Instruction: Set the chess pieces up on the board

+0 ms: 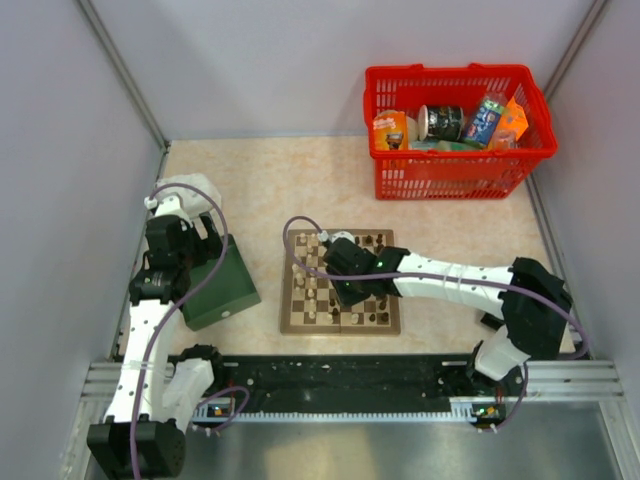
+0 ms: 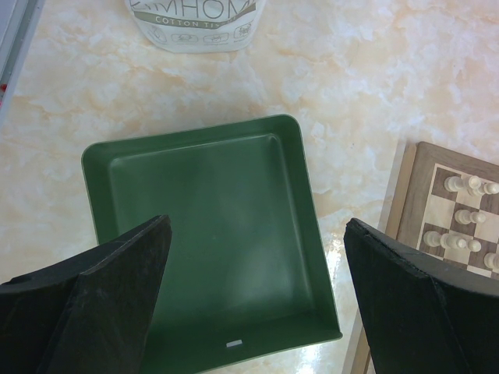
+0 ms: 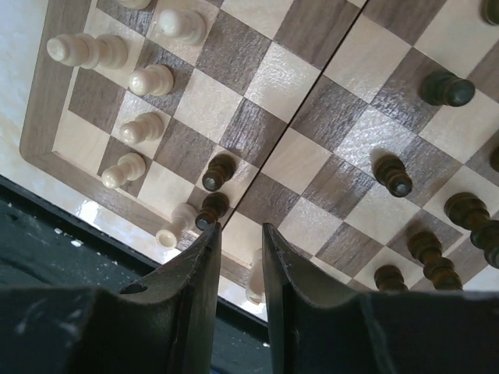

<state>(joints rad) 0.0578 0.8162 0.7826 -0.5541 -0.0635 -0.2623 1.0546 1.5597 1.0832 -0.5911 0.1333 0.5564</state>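
Right pincer (image 3: 242, 230) first: it hangs over the near half of the board (image 3: 312, 101), fingers nearly together with just a thin slot between them; a cream piece (image 3: 256, 280) shows through that slot, but I honestly can't tell if it's pinched or only sitting underneath; two dark pawns (image 3: 218, 171) stand just past the left fingertip, and another cream piece stands at the near border.

Left pincer (image 2: 257, 226) is spread wide and released, gripping nothing, hovering over the green box (image 2: 203, 210); from my feed the box shows only its own green floor and a small pale mark by the near wall; a white pack (image 2: 195, 23) printed COTTON sits just beyond it.

Board sits mid-table, right of the box; cream men (image 3: 152, 78) are bunched on its left side, dark men (image 3: 448, 87) on its right.

Far right corner has the red basket (image 1: 450, 72); inside it I make out an orange packet (image 1: 390, 130), a black-and-white tub (image 1: 441, 122) and a blue can (image 1: 487, 118); the rest is too small to name.
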